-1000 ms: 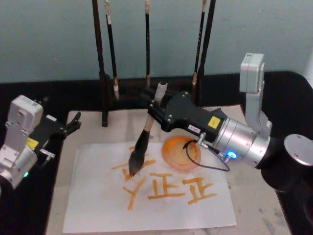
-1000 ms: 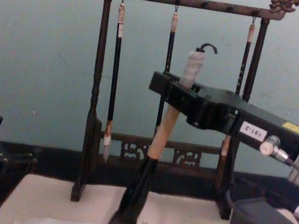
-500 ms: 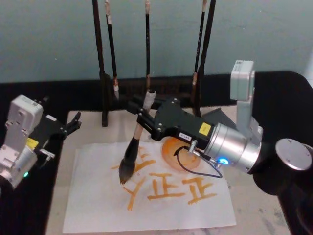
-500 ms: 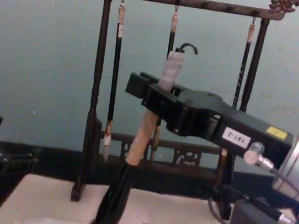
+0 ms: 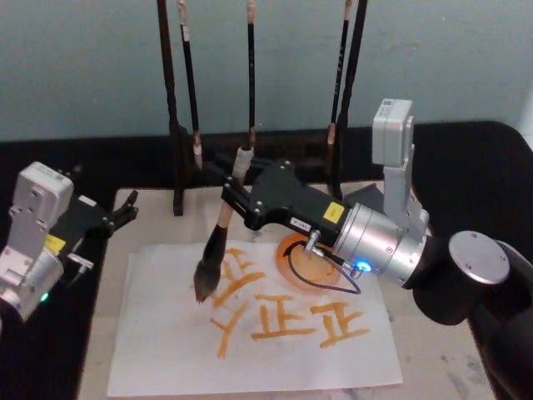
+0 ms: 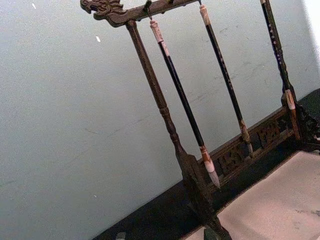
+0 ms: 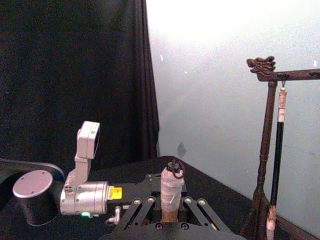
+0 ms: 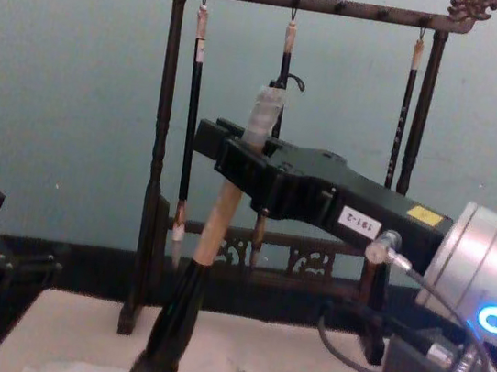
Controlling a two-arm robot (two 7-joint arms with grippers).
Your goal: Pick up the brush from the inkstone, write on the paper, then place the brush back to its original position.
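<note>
The right end effector (image 5: 233, 198) is shut tight around the big thick brush with the light wooden handle, black lower part and bushy dark hairs (image 5: 215, 250). It holds the brush high up on the wood, just under the pale cap. The brush leans, with its top toward the dark wooden rack of three thin hanging brushes (image 8: 158, 136). Its hairy tip points down onto the thin whitish sheet of paper (image 5: 166, 350).

The tip looks like it is above the paper, just to the left of the orange marks already written there. The round orange ink dish (image 5: 293, 260) sits right under the arm, partly hidden by it. The paper lies on a bigger cream mat (image 5: 433, 350) on the black tabletop (image 5: 491, 158).

I think the robot is in the middle of the writing step. To do it well, it should press only lightly, so the hairs bend a little but do not squash flat. It should pull the brush slowly and keep the same lean. The paper is thin and nothing is holding it down, so a hard push could drag or wrinkle it. The arm should also stay clear of the dish below it.

The left end effector (image 5: 127, 208) is parked far off at the left edge of the mat, touching nothing.
</note>
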